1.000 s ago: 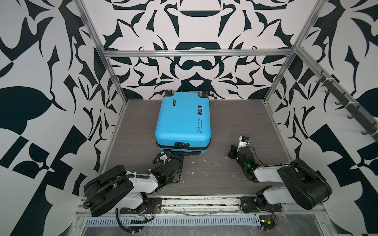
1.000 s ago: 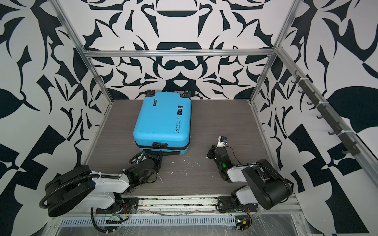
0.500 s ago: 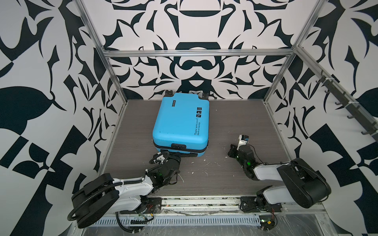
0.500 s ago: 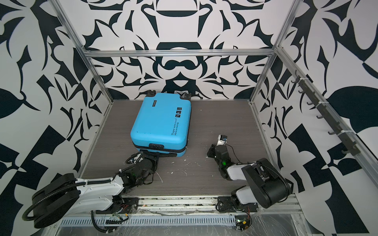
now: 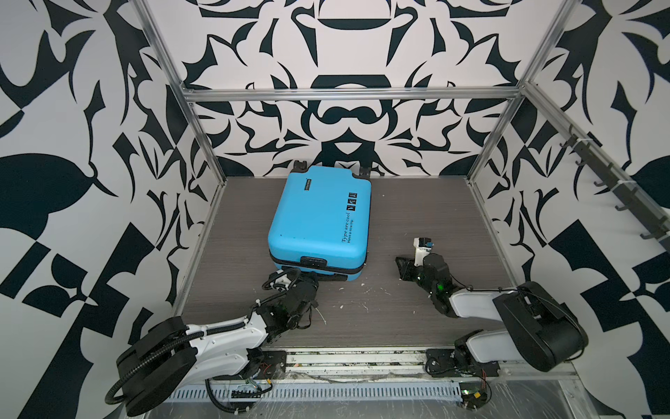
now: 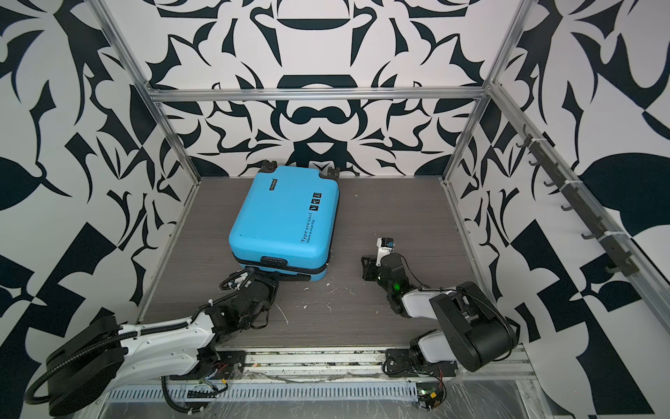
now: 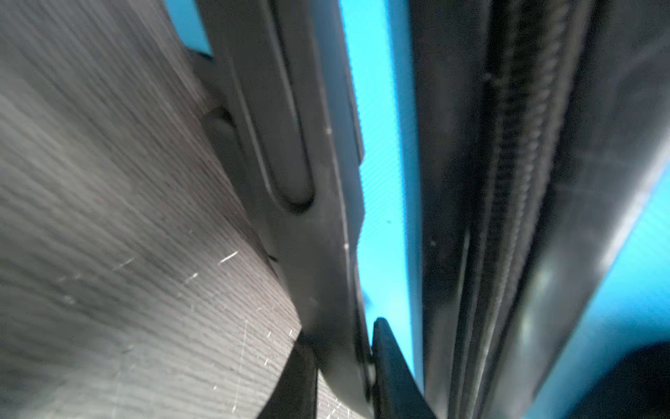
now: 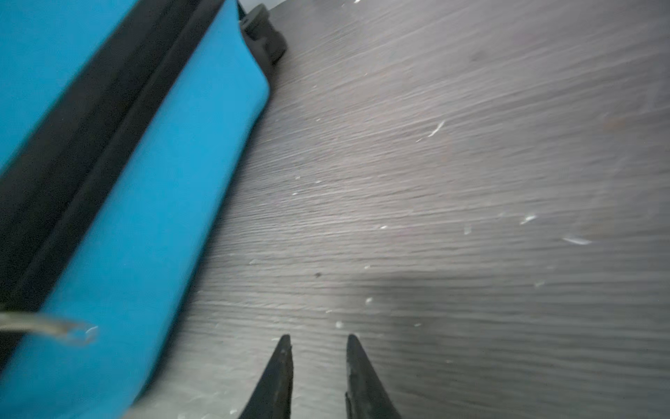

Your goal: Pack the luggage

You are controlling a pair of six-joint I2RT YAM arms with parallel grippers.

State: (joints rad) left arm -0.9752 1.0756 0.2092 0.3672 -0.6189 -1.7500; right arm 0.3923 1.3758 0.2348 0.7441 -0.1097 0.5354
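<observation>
The luggage (image 5: 319, 217) (image 6: 282, 221), a bright blue hard-shell suitcase, lies flat and closed on the grey table, its wheels toward the back wall. My left gripper (image 5: 319, 278) (image 6: 278, 277) is at its near edge, shut on the black handle (image 7: 319, 254). In the left wrist view the fingers (image 7: 388, 362) clamp that handle against the blue shell (image 7: 384, 145) beside the zipper band. My right gripper (image 5: 403, 269) (image 6: 367, 269) (image 8: 318, 341) hovers low over bare table to the right of the luggage (image 8: 145, 217), open and empty.
Patterned walls and metal frame posts enclose the table (image 5: 417, 210). A rail of hooks (image 5: 616, 188) runs along the right wall. White scuffs and specks mark the table near the front (image 5: 362, 290).
The right gripper's jaws have parted from shut. The left arm has drawn back and lowered while holding the handle, and the luggage's near end has shifted slightly left.
</observation>
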